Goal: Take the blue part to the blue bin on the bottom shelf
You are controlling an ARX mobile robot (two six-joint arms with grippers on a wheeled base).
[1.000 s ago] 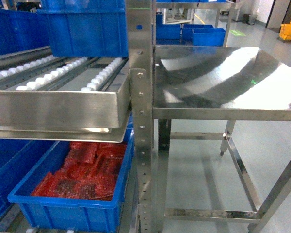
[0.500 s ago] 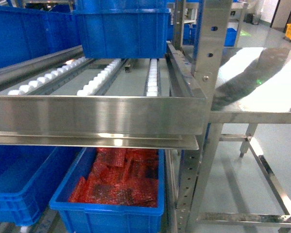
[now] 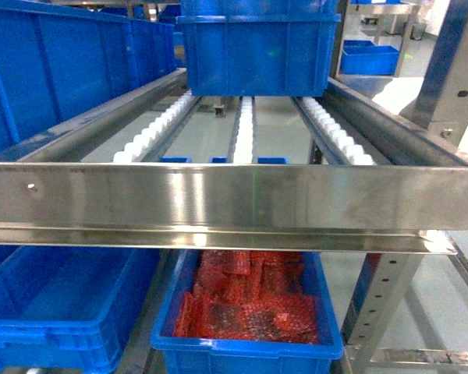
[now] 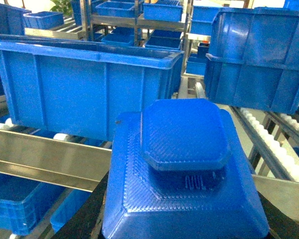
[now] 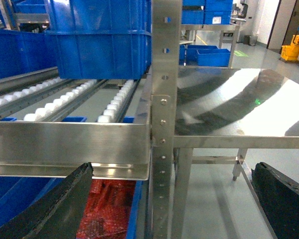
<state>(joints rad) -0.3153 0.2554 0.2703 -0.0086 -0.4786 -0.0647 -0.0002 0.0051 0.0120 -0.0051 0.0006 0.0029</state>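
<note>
The blue part (image 4: 184, 164), a blocky stepped piece with a ribbed surface, fills the lower middle of the left wrist view. My left gripper (image 4: 184, 221) is shut on it, a black finger (image 4: 92, 214) showing at either side. In the head view the blue bin (image 3: 54, 304) stands at lower left on the bottom shelf, under the steel front rail (image 3: 218, 199), and looks empty. My right gripper (image 5: 169, 199) is open with nothing between its black fingers (image 5: 55, 204), in front of a rack post (image 5: 162, 149). Neither gripper shows in the head view.
A like crate of red bubble wrap (image 3: 249, 312) sits right of the blue bin. Blue crates (image 3: 253, 47) stand on the white roller lanes (image 3: 246, 128) above. A steel table (image 5: 239, 104) adjoins the rack on the right. More crates (image 4: 89, 84) stand ahead of the left wrist.
The head view has shifted left along the rack. The steel table has slid mostly out of sight, the roller level is now centred, and the empty blue bin shows more fully at lower left.
</note>
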